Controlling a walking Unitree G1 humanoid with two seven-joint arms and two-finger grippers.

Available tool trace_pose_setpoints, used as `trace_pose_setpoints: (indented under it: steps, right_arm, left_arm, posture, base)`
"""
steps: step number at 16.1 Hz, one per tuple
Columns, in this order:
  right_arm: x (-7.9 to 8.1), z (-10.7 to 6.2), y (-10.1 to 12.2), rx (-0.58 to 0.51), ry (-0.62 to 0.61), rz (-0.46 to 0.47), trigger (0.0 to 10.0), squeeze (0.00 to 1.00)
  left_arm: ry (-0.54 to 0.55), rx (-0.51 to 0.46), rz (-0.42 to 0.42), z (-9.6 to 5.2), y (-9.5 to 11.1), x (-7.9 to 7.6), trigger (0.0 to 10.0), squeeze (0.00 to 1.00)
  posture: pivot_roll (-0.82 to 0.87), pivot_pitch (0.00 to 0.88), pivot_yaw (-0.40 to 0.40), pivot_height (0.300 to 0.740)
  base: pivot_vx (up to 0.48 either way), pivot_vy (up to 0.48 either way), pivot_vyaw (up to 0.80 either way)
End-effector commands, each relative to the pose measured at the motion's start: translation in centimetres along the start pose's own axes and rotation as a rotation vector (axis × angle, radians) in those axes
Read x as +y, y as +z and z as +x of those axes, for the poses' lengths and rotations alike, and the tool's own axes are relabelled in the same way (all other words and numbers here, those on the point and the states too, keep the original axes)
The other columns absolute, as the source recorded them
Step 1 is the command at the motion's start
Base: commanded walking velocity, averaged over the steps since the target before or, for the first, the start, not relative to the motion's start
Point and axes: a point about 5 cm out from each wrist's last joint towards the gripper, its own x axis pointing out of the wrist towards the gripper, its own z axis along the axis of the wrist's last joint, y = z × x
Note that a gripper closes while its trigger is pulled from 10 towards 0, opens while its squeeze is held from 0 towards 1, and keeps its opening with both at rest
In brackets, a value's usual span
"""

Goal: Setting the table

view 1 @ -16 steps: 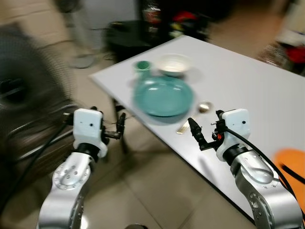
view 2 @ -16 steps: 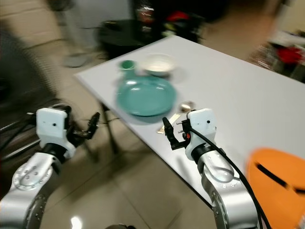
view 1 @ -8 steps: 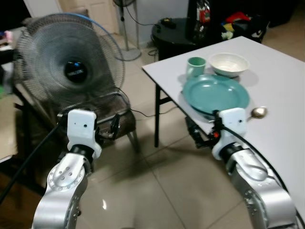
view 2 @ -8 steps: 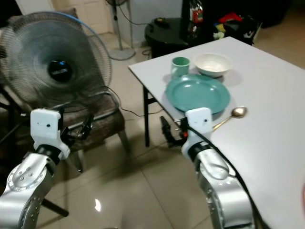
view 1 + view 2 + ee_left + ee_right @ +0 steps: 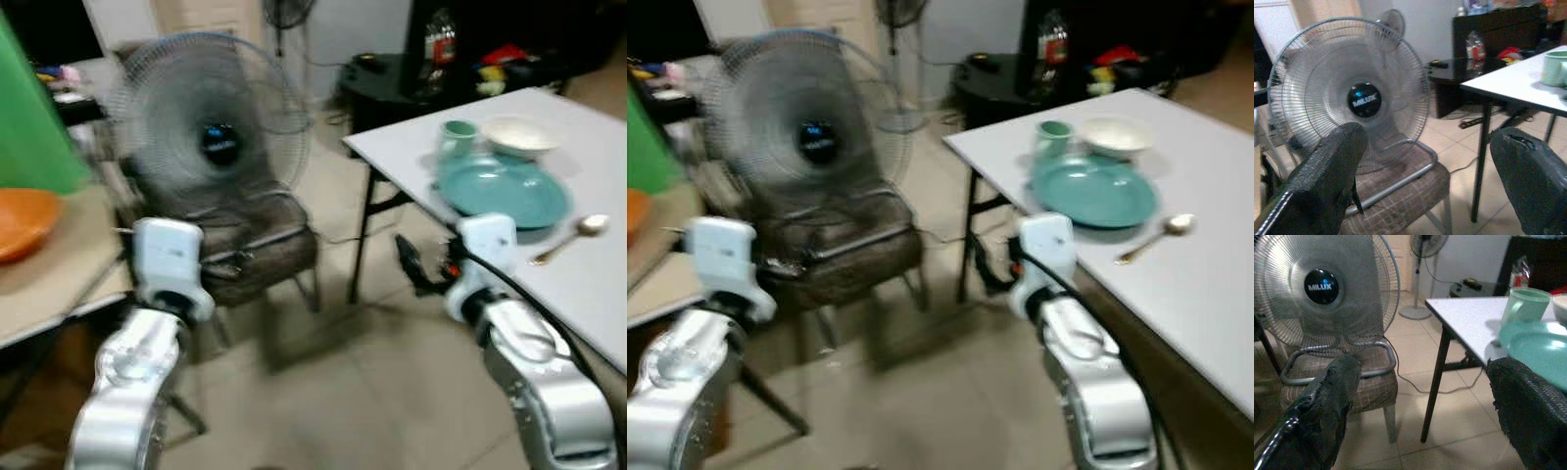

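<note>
A white table (image 5: 411, 157) stands at my right. On it are a teal plate (image 5: 502, 191), a teal cup (image 5: 457, 137), a white bowl (image 5: 519, 135) and a gold spoon (image 5: 568, 238) beside the plate. My right gripper (image 5: 409, 264) hangs open and empty just off the table's near edge, below the plate. In the right wrist view the cup (image 5: 1524, 304) and the plate (image 5: 1540, 345) show past its fingers. My left gripper (image 5: 1432, 134) is open and empty, held in front of a chair.
A large standing fan (image 5: 211, 137) rests on a brown chair (image 5: 255, 255) straight ahead. To the left, a wooden table (image 5: 59, 284) carries an orange bowl (image 5: 20, 220) beside a green object (image 5: 34, 127). A black round table (image 5: 392, 83) stands behind.
The camera has swung left, so the set table slid to the right of the picture. The wooden table with the orange bowl came into view. Both grippers stay open.
</note>
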Motion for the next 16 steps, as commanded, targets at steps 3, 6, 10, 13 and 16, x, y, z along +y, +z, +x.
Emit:
trace_pose_setpoints:
  steps: [3,6,10,13,16]
  right_arm:
    - [0.6,0.3,0.3,-0.016,0.031,0.015,10.0,1.00]
    - [0.7,0.5,0.4,-0.020,0.036,0.019,10.0,1.00]
    - [1.3,0.8,0.7,-0.034,0.091,0.004,10.0,1.00]
    - [1.6,0.9,0.7,-0.032,0.119,-0.002,10.0,1.00]
    - [1.7,1.0,0.8,-0.036,0.125,-0.001,10.0,1.00]
  left_arm:
    - [0.024,0.018,-0.018,-0.3,-0.1,0.8,10.0,0.01]
    - [0.026,0.031,-0.047,-0.3,-0.2,0.8,10.0,1.00]
    - [0.044,0.021,-0.023,-0.3,0.1,1.2,10.0,1.00]
    - [0.048,0.022,-0.013,-0.4,0.3,1.4,10.0,1.00]
    - [0.047,0.019,-0.005,-0.4,0.4,1.6,10.0,1.00]
  posture:
    - [0.09,0.000,0.047,0.740]
    - [0.09,0.000,0.043,0.740]
    - [0.11,0.000,0.039,0.740]
    - [0.11,0.000,0.040,0.740]
    - [0.12,0.000,0.040,0.740]
  base:
    - [0.000,0.370,0.00]
    - [0.000,0.366,0.00]
    - [0.000,0.365,0.13]
    - [0.000,0.366,0.71]
    - [0.000,0.366,0.80]
